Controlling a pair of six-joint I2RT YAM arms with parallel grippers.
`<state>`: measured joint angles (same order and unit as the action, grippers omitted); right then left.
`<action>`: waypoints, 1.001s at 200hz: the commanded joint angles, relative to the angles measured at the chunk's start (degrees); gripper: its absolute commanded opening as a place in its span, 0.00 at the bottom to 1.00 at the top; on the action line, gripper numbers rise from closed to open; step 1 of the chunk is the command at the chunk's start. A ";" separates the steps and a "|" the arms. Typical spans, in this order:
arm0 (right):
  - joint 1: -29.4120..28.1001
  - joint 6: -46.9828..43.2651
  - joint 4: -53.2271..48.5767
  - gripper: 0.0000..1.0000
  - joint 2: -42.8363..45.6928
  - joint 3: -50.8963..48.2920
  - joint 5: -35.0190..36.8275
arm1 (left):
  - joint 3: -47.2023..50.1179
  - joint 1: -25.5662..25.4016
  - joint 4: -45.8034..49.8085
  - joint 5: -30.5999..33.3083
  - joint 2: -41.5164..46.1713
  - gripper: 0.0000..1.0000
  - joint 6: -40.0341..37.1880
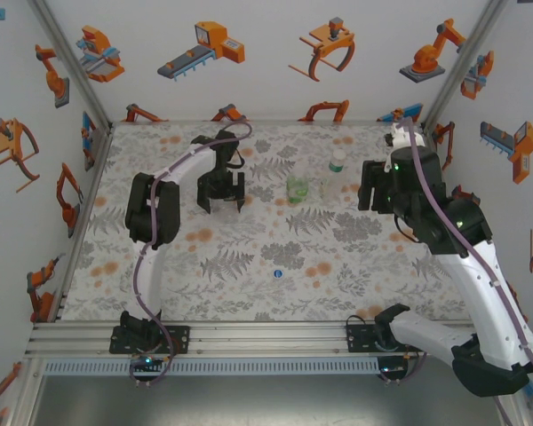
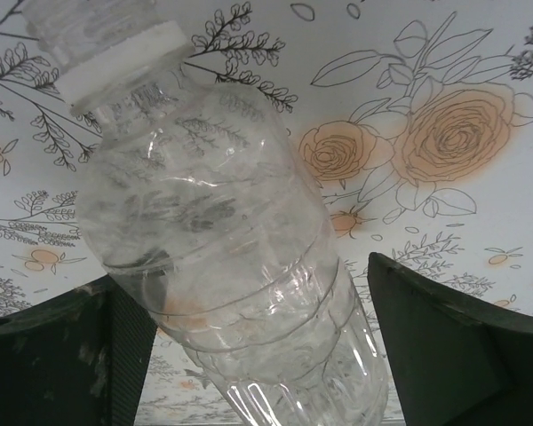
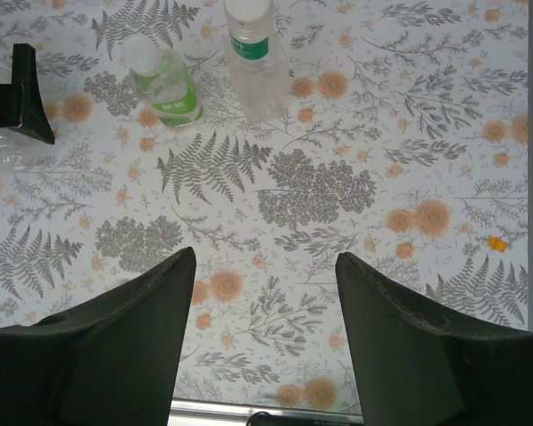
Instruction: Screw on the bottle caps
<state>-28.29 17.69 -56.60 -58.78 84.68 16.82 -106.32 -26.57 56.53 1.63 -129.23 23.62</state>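
Bottle caps: one small round blue plastic cap (image 1: 276, 274) lies alone on the fern-and-flower patterned mat (image 1: 204, 293), nearest the arm bases. Farther in, the left gripper (image 2: 249, 275) straddles a tilted clear ribbed plastic bottle (image 2: 222, 222) with a white band (image 2: 124, 58) at its neck. Its fingers flank the bottle closely, but a firm clamp cannot be confirmed. The right gripper (image 3: 265, 257) hangs empty, jaws apart. Beyond it stand a green-tinted bottle (image 3: 164, 84) and a clear bottle with a green label (image 3: 256, 71), just beside each other. The label text is unreadable.
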 commanded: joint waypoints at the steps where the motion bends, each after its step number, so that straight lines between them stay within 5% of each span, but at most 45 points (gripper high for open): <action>1: 0.26 0.85 -0.88 0.61 0.43 -0.34 1.13 | -1.39 0.29 3.42 -0.45 -1.03 0.80 1.23; 55: 0.26 0.17 -1.06 0.61 -0.30 0.69 0.85 | -1.31 0.21 3.96 -0.64 -0.41 0.64 1.35; 125: 0.26 -0.96 -2.29 0.61 -0.38 2.05 0.74 | -1.61 0.27 4.78 0.39 -0.67 0.59 0.84; 200: 0.26 0.32 -1.69 0.59 1.44 1.43 -2.92 | 10.29 0.23 -7.69 -3.27 12.72 0.28 -3.12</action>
<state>-28.29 17.80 -58.19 -58.83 85.78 15.86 -100.90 -26.57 54.54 1.17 -125.58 23.14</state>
